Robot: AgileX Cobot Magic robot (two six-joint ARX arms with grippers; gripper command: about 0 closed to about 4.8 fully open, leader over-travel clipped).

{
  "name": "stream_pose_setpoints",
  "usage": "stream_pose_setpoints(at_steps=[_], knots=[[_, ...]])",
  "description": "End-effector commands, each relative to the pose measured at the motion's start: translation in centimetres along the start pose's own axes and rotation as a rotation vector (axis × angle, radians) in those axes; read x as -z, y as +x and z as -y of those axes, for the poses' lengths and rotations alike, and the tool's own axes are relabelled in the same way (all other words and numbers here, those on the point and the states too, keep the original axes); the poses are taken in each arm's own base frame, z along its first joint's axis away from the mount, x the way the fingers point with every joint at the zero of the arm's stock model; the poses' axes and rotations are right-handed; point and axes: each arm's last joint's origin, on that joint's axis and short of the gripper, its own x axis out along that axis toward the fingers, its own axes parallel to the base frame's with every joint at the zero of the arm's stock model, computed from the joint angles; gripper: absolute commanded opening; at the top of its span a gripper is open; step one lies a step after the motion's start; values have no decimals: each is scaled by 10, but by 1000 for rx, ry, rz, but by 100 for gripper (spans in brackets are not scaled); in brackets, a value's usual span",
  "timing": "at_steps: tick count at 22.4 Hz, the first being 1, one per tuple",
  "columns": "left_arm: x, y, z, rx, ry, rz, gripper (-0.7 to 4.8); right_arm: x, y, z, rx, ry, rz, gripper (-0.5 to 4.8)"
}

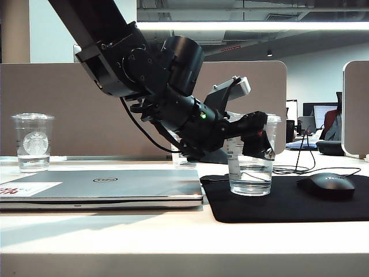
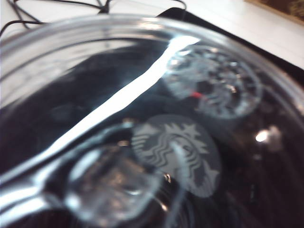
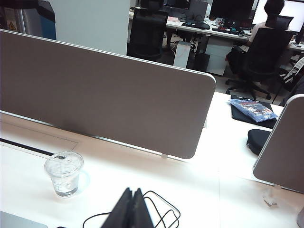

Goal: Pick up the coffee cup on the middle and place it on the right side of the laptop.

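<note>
the coffee cup (image 1: 252, 158) stands upright on the black mouse pad (image 1: 288, 202), at the 3 o'clock side of the closed laptop (image 1: 104, 187) and apart from it, with a little water in its bottom. the left gripper (image 1: 260, 138) reaches across from the upper left of the exterior view and sits around the upper part of this cup; its dark fingers (image 1: 253, 144) are beside the cup wall, but i cannot tell from the pictures if they press the cup or stand free of it. in the left wrist view the clear lid of the coffee cup (image 2: 142, 118) fills almost the whole picture, very close and blurred, with a round white logo seen through the plastic. a black mouse (image 1: 330, 184) lies on the same pad, at 3 o'clock of the cup and well apart from it. a second clear cup (image 1: 33, 141) with a round white logo stands behind the laptop, at about 10 o'clock of it. the right gripper (image 3: 130, 211) appears only in the right wrist view, above the table (image 3: 142, 180), and its two dark fingers are pressed together with nothing between them. black cables (image 3: 161, 211) lie just beside it.
</note>
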Motion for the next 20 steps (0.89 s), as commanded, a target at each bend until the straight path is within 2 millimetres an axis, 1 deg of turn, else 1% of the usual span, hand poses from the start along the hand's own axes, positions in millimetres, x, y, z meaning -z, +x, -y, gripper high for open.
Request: stream_pose_setpoints(at_steps=[1,4,11,12,14,16,18,20], knots=[[-2,-4,3,-2,-19,-32,479,-4,-5,-1,2,-6,28,-5],[-5,-10,6,0,-25,-78,479,-5,-7,-1,3,-7,33,-5],[-27,-43,13,-24,-37,-164,479,-6,-13,-1,5,-7,41,-5],[-29,-49,15,-25,-41,-186,479,-6,-15,-1,5,-8,41,-5],[-37,-68,19,-27,-49,-246,479,-7,-20,-2,5,-7,44,-5],[-43,-83,22,-35,-26,-282,479,-7,-24,-2,4,-7,45,-5],[-51,-99,24,-77,3,-297,479,-7,-29,-3,0,-7,46,-5],[-63,-121,27,-125,37,-280,479,-8,-35,-6,-17,-8,58,-5]])
